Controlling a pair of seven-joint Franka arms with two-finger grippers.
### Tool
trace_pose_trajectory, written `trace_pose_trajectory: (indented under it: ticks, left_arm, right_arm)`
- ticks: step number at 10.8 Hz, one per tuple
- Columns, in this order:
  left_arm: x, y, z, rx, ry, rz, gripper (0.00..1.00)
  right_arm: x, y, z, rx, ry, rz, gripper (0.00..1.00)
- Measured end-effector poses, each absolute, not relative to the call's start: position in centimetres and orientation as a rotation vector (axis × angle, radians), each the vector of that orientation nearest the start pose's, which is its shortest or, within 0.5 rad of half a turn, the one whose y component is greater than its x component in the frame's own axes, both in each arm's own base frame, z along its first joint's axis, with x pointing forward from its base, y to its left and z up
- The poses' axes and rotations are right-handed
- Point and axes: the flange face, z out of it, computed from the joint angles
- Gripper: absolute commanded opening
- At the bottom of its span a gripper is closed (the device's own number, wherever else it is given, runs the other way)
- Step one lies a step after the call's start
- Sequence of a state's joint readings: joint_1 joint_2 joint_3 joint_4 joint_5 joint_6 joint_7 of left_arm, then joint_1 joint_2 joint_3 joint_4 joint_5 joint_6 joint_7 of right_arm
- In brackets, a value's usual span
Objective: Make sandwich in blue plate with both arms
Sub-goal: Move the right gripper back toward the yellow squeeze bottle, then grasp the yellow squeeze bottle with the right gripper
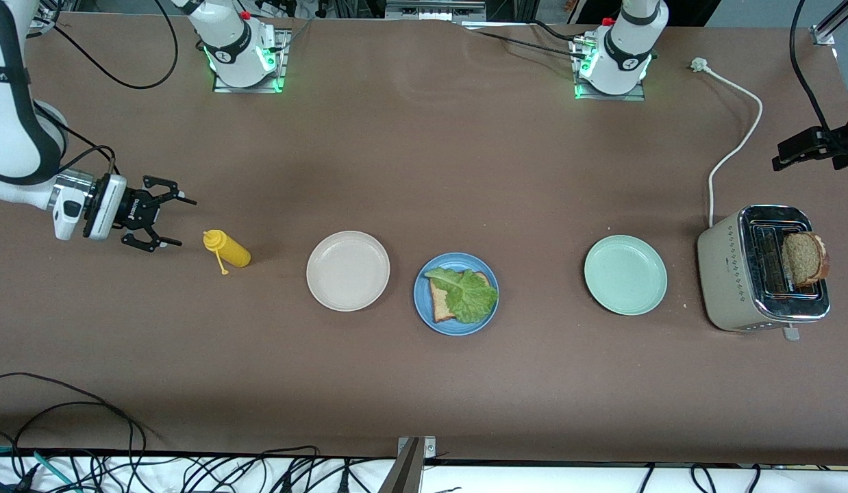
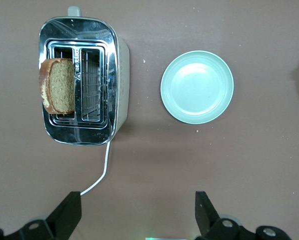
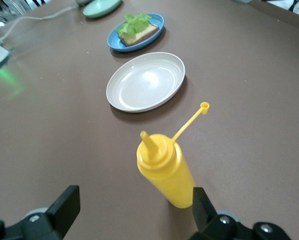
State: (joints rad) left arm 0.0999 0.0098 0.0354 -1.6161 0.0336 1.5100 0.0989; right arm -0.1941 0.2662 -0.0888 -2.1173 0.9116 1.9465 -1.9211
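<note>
Blue plate (image 1: 456,327): matte sky-blue, mid-table between the beige plate (image 1: 348,270) and the mint plate (image 1: 625,274); it holds one bread slice (image 1: 440,305) with a lettuce leaf (image 1: 467,294) on top.
Second slice (image 1: 804,258): stands in the toaster (image 1: 763,268) at the left arm's end of the table.
Left gripper (image 2: 138,210): fingers spread wide, empty, hanging over the table beside the toaster.
Right gripper (image 1: 162,222): claw spread, empty, just beside the yellow squeeze bottle (image 1: 228,249), its cap off the spout.
Likely step: grabbing the yellow squeeze bottle.
Doing it well: come in with the claw open, grip the bottle around its body, then lift it clear of the table.
Risk: a hard squeeze may crush it.
</note>
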Motion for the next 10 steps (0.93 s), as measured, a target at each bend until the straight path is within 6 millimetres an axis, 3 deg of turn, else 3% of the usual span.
trace_pose_trajectory:
  ticks: [4,6,10]
  left_arm:
    - [54.3,7.8,59.3,-3.115,-0.057,0.185,1.0]
    - [54.3,7.8,59.3,-3.115,-0.057,0.185,1.0]
    - [54.3,7.8,59.3,-3.115,-0.058,0.186,1.0]
  right_arm:
    - [52.7,-11.4,23.5,-1.857,-1.219,-0.778,1.0]
    - [53.1,-11.6,20.7,-1.777,-1.218,-0.82,1.0]
    - [54.3,-12.9,17.2,-1.704,-1.213,-0.869,1.0]
